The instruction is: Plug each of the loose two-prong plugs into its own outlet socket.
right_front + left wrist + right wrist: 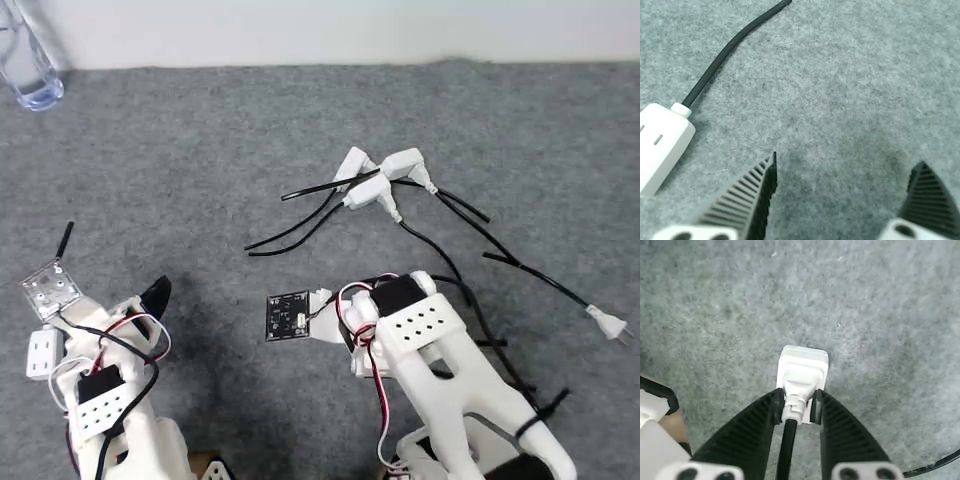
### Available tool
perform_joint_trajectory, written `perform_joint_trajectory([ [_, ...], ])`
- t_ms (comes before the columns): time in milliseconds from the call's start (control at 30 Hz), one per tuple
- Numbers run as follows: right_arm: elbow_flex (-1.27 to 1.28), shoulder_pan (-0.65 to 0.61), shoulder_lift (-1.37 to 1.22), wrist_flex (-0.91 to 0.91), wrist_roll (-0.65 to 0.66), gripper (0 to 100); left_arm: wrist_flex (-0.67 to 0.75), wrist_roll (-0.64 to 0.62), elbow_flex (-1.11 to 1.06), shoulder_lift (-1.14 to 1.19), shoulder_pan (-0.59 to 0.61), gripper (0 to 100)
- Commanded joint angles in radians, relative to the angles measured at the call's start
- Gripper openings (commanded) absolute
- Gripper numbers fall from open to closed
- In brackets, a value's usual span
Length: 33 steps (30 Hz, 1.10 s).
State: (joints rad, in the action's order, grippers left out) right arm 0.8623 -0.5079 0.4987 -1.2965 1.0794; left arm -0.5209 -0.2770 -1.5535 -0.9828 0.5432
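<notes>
1. Left hand: 8 o'clock on the grey felt table. Its fingers were spread wide over bare felt and held nothing.
2. White outlet socket: lay flat just beside the left hand, at its 9 o'clock. A short black cord led off toward 12 o'clock.
3. Right hand: 6 o'clock, clamped on a white cord-end block. The block's far end stood against another white outlet socket and its cord passed back between the fingers. It was a plug.
4. Loose two-prong plug: 4 o'clock, lay at a cord's end, well apart from both hands.
5. Cluster of white connector blocks: 1 o'clock, touching one another, cords trailing.
6. Clear bottle: 11 o'clock, far corner.
</notes>
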Motion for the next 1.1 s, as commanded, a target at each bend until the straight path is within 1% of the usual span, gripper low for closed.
perform_joint_trajectory([
  [0, -0.005, 0.005, 0.027, 0.018, 0.011, 8.2, 0.023, 0.009, 0.005, -0.014, 0.003, 39],
  [100, -0.005, 0.005, 0.027, 0.018, 0.012, 7.1, 0.023, 0.009, 0.005, -0.014, 0.003, 39],
  [167, -0.005, 0.001, 0.027, 0.019, 0.012, 1.0, 0.023, 0.009, 0.005, -0.014, 0.003, 39],
  [200, -0.005, 0.001, 0.027, 0.024, 0.012, 0.5, 0.023, 0.009, 0.005, -0.014, 0.003, 39],
  [233, -0.003, 0.001, 0.025, 0.028, 0.012, 1.7, 0.023, 0.009, 0.005, -0.014, 0.003, 39],
  [400, 0.034, -0.001, 0.001, 0.061, 0.028, 0.9, 0.023, 0.009, 0.005, -0.014, 0.003, 39],
  [500, 0.094, -0.001, -0.081, 0.139, 0.031, 0.9, 0.023, 0.009, 0.005, -0.014, 0.003, 39],
  [600, 0.095, 0.002, -0.147, 0.165, 0.029, 0.9, 0.023, 0.009, 0.005, -0.014, 0.003, 39],
  [900, 0.058, 0.007, -0.097, 0.156, 0.026, 0.9, 0.023, 0.009, 0.005, -0.014, 0.003, 39],
  [1067, 0.028, 0.007, 0.004, 0.042, -0.028, 2.3, 0.023, 0.009, 0.005, -0.014, 0.003, 39],
])
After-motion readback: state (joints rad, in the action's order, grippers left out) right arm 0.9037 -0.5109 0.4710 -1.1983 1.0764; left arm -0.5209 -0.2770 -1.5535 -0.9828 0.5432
